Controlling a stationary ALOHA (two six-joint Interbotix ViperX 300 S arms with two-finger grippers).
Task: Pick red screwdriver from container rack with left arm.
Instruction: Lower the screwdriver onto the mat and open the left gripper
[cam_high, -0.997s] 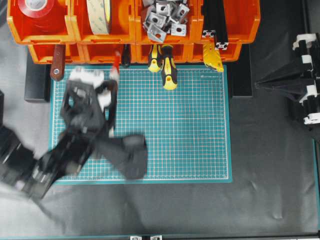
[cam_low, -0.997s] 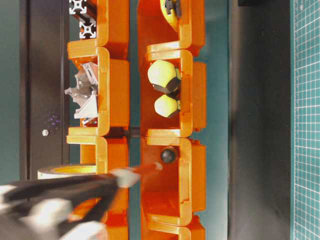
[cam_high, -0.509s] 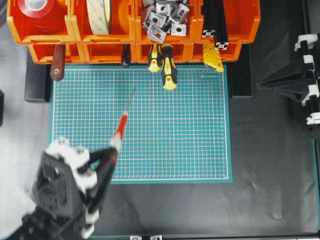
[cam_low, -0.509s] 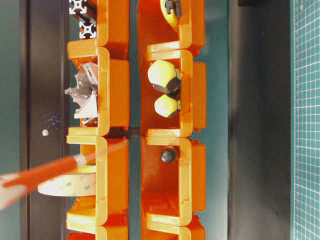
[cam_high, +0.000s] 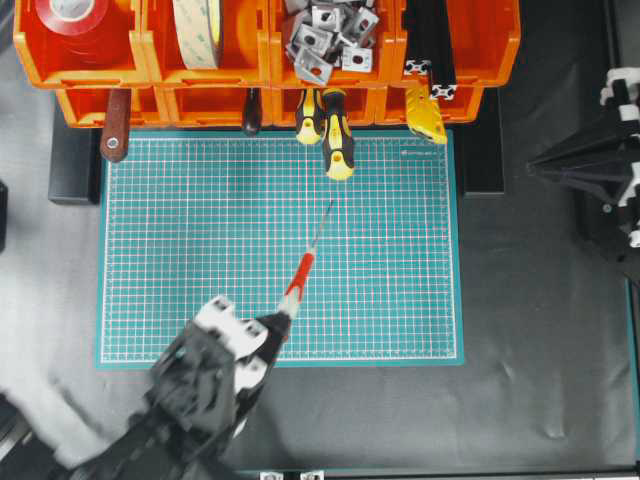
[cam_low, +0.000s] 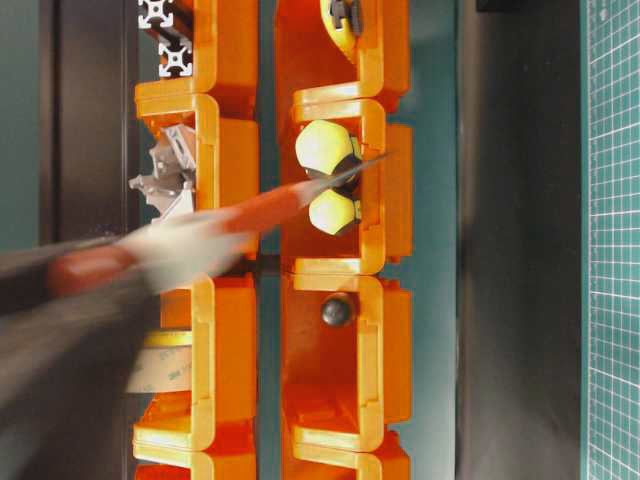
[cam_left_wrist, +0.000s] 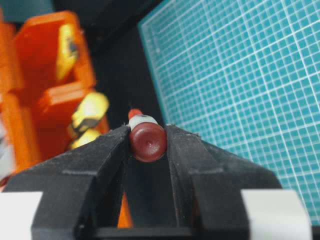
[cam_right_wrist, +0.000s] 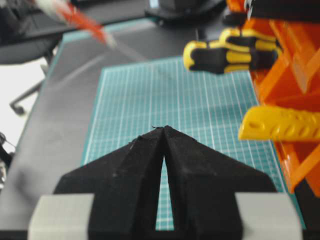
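Observation:
The red screwdriver (cam_high: 300, 273) hangs over the green mat, its thin shaft aimed up and right toward the container rack (cam_high: 265, 60) of orange bins along the far edge. My left gripper (cam_high: 275, 322) is shut on the rear end of its handle, near the mat's front edge. In the left wrist view the dark red end cap (cam_left_wrist: 148, 142) sits pinched between the black fingers (cam_left_wrist: 190, 155). The table-level view shows the screwdriver (cam_low: 260, 210) as a blur before the rack (cam_low: 230, 180). My right gripper (cam_right_wrist: 163, 128) is shut on nothing at the right side (cam_high: 535, 168).
Two yellow-and-black screwdrivers (cam_high: 337, 135) stick out of a lower bin over the green cutting mat (cam_high: 400, 260). A dark red flat handle (cam_high: 115, 125) and a yellow piece (cam_high: 427, 112) also poke out. Upper bins hold tape rolls (cam_high: 200, 30) and metal brackets (cam_high: 325, 35).
The left gripper pulled the red screwdriver out of the rack, swung down to the front left, then moved right; the shaft now points toward the rack's middle. The right arm shifted slightly.

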